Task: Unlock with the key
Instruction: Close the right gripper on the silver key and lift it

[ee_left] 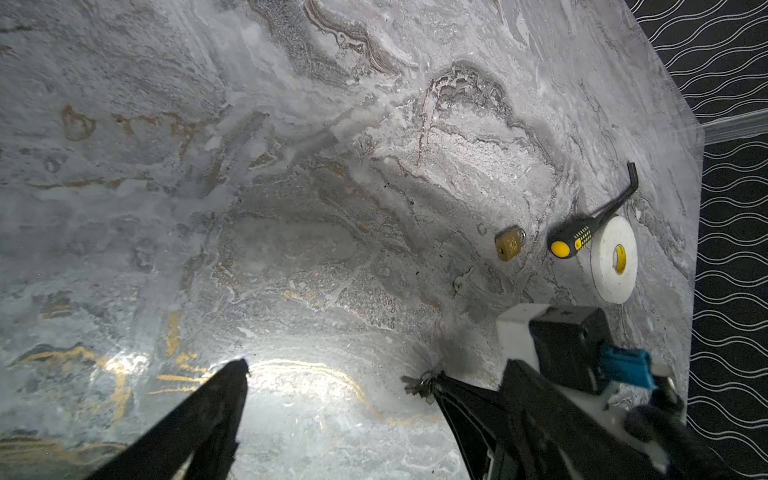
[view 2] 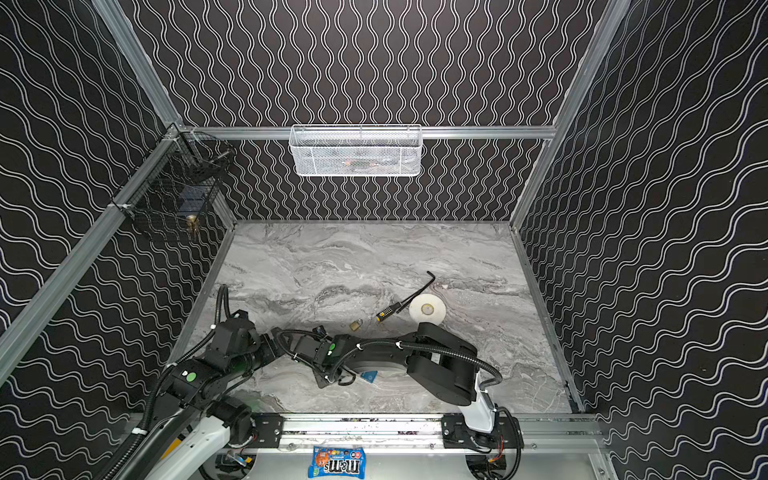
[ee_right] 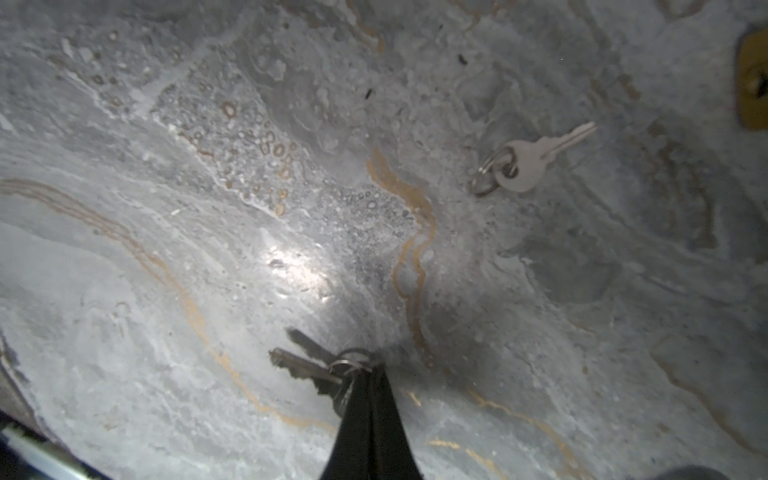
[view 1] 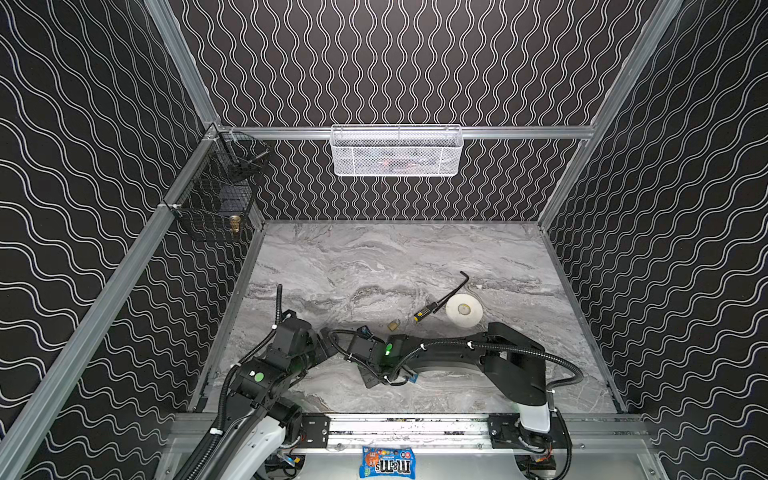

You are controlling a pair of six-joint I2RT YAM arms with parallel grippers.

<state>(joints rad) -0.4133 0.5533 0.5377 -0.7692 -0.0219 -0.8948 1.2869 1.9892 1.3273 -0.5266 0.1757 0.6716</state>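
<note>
Steel key bunch (ee_right: 307, 365) on a split ring, pinched at its ring end by the right gripper (ee_right: 368, 374), fingers pressed together; it sits low over the table (view 1: 374, 257); lifted or touching, cannot tell. Left gripper (ee_left: 338, 374) spread wide, holding nothing, just beside it. Brass padlock (view 1: 394, 325) lies flat nearby, apart from both arms; a second key (ee_right: 528, 164) lies loose between bunch and padlock.

Judgement: keys light, thin, rigid, slick; held by the ring they would swing, so better the bow flat between the pads, blade projecting; padlock small, dense, likely to slide when pushed, so brace its body.

Surface: grey marble-look, smooth, glossy.

Room: black walls with white wavy lines, aluminium frame; screwdriver (view 1: 424, 312), hex key (view 1: 462, 279) and white tape roll (view 1: 464, 309) beyond the padlock; mesh basket (view 1: 397, 151) on the back rail.
</note>
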